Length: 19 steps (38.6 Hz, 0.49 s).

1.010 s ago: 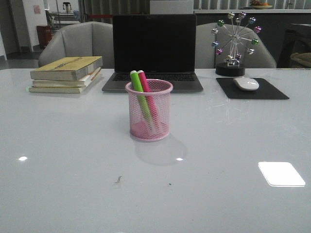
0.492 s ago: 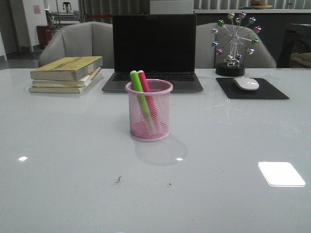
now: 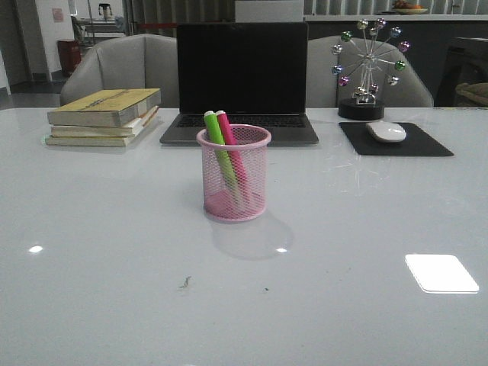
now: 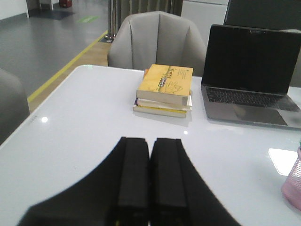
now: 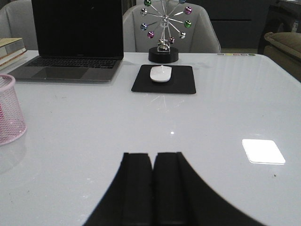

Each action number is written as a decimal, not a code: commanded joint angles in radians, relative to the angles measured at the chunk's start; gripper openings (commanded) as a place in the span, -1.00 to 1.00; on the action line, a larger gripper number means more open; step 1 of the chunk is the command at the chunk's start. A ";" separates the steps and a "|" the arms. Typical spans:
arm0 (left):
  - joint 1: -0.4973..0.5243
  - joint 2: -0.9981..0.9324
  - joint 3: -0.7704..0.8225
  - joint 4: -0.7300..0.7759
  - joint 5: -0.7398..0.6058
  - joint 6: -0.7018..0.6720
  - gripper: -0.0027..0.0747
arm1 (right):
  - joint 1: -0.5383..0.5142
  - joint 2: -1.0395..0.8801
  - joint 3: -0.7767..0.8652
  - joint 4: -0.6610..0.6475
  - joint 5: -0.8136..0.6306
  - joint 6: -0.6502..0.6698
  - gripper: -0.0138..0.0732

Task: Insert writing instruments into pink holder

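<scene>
Front view: the green marker (image 3: pixel 216 141) and pink marker (image 3: pixel 231 145) stand inside the pink holder (image 3: pixel 233 174) at the table's centre, so the task looks done; a laptop (image 3: pixel 241 80) sits behind. Left wrist view: the left gripper (image 4: pixel 149 176) is clenched, empty, books (image 4: pixel 164 89) beyond. Right wrist view: the right gripper (image 5: pixel 153 188) is likewise closed on nothing, a mouse (image 5: pixel 161 74) far off.

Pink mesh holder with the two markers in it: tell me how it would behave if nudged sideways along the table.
The pink holder looks like thin wire mesh, so probably light and easy to shove. The table is glossy, so it would likely slide rather than grip. The green marker and pink marker lean and poke above the rim, so a high push might tip it.
</scene>
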 commanded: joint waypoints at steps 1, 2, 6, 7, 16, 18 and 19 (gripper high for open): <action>-0.001 -0.090 0.062 0.035 -0.177 -0.037 -0.69 | 0.002 -0.020 0.001 0.003 -0.077 -0.006 -0.64; -0.001 -0.123 0.088 0.037 -0.199 -0.037 -0.69 | 0.002 -0.020 0.001 0.003 -0.077 -0.006 -0.64; -0.001 -0.280 0.188 0.064 -0.222 -0.037 -0.69 | 0.002 -0.020 0.001 0.003 -0.077 -0.006 -0.64; -0.001 -0.309 0.206 0.064 -0.222 -0.037 -0.69 | 0.002 -0.020 0.001 0.003 -0.077 -0.006 -0.64; -0.001 -0.360 0.338 0.058 -0.225 -0.037 -0.69 | 0.002 -0.020 0.001 0.003 -0.077 -0.006 -0.64; -0.001 -0.360 0.354 0.056 -0.225 -0.037 -0.69 | 0.002 -0.020 0.001 0.003 -0.075 -0.006 -0.64; -0.001 -0.360 0.362 0.055 -0.225 -0.037 -0.69 | 0.002 -0.020 0.001 0.003 -0.075 -0.006 -0.64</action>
